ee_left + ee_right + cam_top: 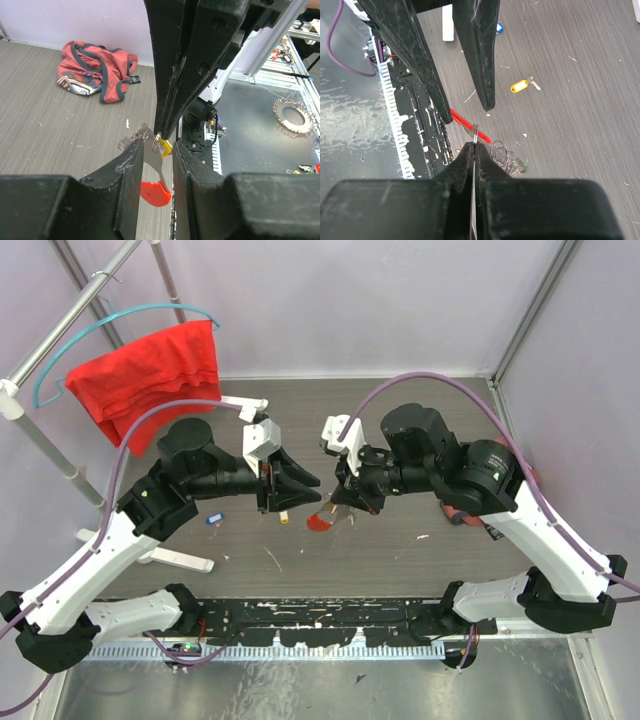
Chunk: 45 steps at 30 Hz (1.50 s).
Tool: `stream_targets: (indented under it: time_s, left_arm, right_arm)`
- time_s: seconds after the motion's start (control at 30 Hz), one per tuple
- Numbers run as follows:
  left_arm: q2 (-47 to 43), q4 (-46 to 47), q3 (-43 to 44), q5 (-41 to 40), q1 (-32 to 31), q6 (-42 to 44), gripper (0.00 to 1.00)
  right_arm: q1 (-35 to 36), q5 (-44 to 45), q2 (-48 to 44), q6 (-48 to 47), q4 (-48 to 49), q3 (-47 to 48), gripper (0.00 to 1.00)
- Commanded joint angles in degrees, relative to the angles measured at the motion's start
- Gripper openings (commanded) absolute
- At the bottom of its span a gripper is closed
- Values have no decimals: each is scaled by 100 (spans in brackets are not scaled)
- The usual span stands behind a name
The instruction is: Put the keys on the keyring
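My right gripper (338, 502) (474, 145) is shut on a small silver ring (475, 134) (157, 139). A yellow tag (166, 146) hangs at that ring. The left wrist view shows my right fingers (175, 75) coming down from above. My left gripper (305, 492) (157, 150) is open and empty, with its tips on either side of the ring. The keyring's red bar (318, 523) (470, 125) (155, 192) hangs below the ring. Its wavy metal loop (501, 151) hangs coiled beside a green tag (521, 163). Another yellow key (520, 86) (285, 521) and a blue key (214, 519) (499, 27) lie loose.
A red cloth (150, 370) hangs on a hanger at the back left. A white stand base (185, 558) lies near my left arm. A red bag (95, 70) sits by the right wall. The black table edge (320, 620) runs along the front.
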Motion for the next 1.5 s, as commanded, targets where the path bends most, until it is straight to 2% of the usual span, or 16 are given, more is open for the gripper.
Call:
stream_targets:
  time_s: [0.0,0.5,0.8,1.0,1.33,1.47]
  left_arm:
    - [72,21,-77,162,-86,54,36]
    - [293,-33,-10,158,-265,198,16]
    - [357,-128,26,153,-286,256,15]
    - [406,-220,88,123,-320,323,0]
    - [203,-205,90,-312,-323,374,0]
    - [185,-161,107,-167,-325,324,0]
  right_arm:
    - [57,122,53,-133,-25,415,1]
    - [95,-16,101,-255,0,444,1]
    - [101,-44,37,-255,92,381,1]
    - [95,44,-70,-201,271,282,1]
    - [97,209,-304,-56,701,102,1]
    - [95,216,-337,-57,787,40,1]
